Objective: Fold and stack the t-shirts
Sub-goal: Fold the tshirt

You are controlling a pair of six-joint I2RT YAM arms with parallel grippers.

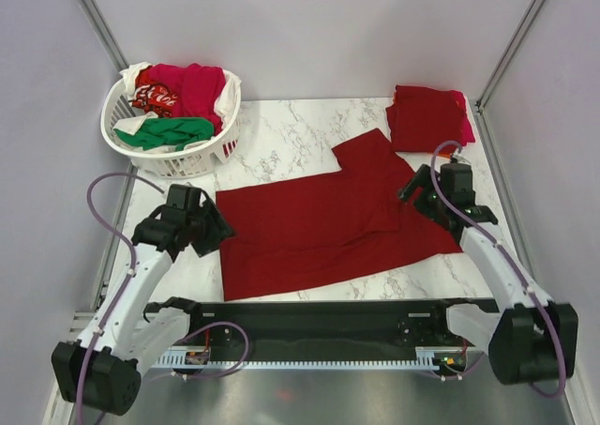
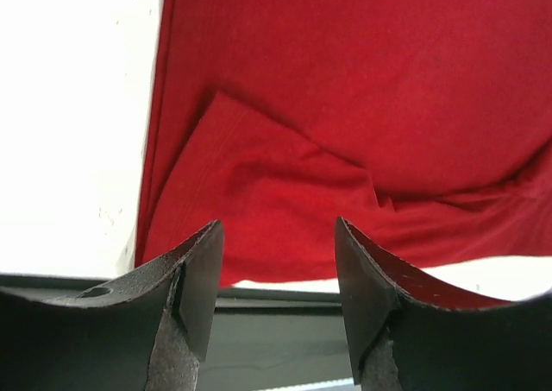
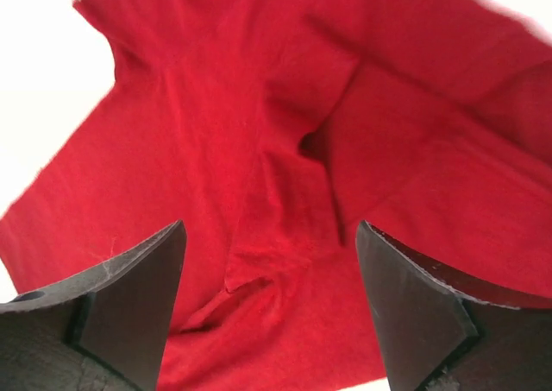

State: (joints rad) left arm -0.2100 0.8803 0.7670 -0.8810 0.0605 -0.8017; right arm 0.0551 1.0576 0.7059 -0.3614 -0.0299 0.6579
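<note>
A dark red t-shirt [image 1: 328,223] lies spread on the marble table, one sleeve pointing to the far right. It fills the left wrist view [image 2: 345,106] and the right wrist view [image 3: 285,149]. My left gripper [image 1: 214,233] is open and empty at the shirt's left edge, where a corner is folded over. My right gripper [image 1: 412,195] is open and empty just above the shirt's right part, over wrinkled cloth. A stack of folded dark red and crimson-pink shirts [image 1: 429,117] lies at the far right. More shirts, red, green and white [image 1: 173,106], fill the basket.
A white lattice laundry basket [image 1: 192,160] stands at the far left of the marble table [image 1: 281,134]. A black rail [image 1: 328,317] runs along the near edge between the arm bases. Grey walls close in both sides.
</note>
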